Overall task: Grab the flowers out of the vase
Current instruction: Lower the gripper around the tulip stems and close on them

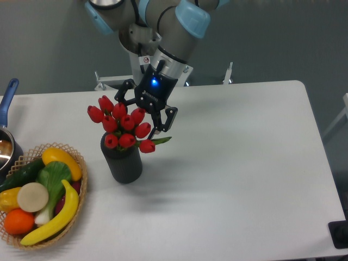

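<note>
Near edge first, lower left of frame: wicker basket (76, 187) w/ fruit & veg – bananas, an orange, greens. Not our target, but it's just beside the vase (124, 159), so worth watching.

Left of centre: vase upright on the table (244, 163), flowers (123, 126) standing in it, red buds fanned out above the rim, one leaf poking right.

Right behind the buds, upper centre: gripper (145, 112), fingers spread apart, one each side of the top of the bunch, blue light on. Looks like it's lined up over the heads, not the stems. Nothing gripped yet, as far as I can tell.

Risks from here, my read:
- Closing at bud height = crushed or slipping buds; stems are hidden down in the vase.
- Only some buds sit between the fingers, so the bunch may tilt or drop on the lift.
- If stems drag on the rim, vase could lift or tip towards the basket.
- Coming down further could knock the vase.

Far left edge: a pot w/ blue handle (9, 92), well apart.
</note>
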### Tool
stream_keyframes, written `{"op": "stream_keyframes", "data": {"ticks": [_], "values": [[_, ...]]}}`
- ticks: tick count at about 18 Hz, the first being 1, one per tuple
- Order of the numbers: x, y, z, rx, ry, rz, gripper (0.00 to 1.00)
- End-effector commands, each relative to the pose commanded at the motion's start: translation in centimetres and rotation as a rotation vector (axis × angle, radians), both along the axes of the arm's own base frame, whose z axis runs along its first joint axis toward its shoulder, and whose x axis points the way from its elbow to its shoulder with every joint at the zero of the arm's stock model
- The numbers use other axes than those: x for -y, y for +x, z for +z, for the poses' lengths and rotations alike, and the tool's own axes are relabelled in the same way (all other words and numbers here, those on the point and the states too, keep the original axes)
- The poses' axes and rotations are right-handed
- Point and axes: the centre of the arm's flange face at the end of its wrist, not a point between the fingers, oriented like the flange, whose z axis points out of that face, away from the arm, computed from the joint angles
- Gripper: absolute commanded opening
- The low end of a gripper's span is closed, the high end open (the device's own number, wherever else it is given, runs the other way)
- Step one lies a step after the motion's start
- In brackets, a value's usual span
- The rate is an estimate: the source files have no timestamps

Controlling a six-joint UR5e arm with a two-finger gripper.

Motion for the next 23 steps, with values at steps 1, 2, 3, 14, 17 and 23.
{"op": "stream_keyframes", "data": {"ticks": [1,2,3,14,17,23], "values": [[0.0,0.0,-0.3,0.006,-0.002,0.000,1.00],[-0.1,0.0,-0.6,0.014,-0.006,0.000,1.00],[-0.2,-0.2,-0.6,0.016,-0.006,0.001,1.00],[-1.2,-0.6,-1.4,0.091,0.038,-0.010,1.00],[-1.5,-0.6,-1.9,0.117,0.057,-0.021,1.00],[-1.2,-0.6,-2.1,0.146,0.080,-0.020,1.00]]}}
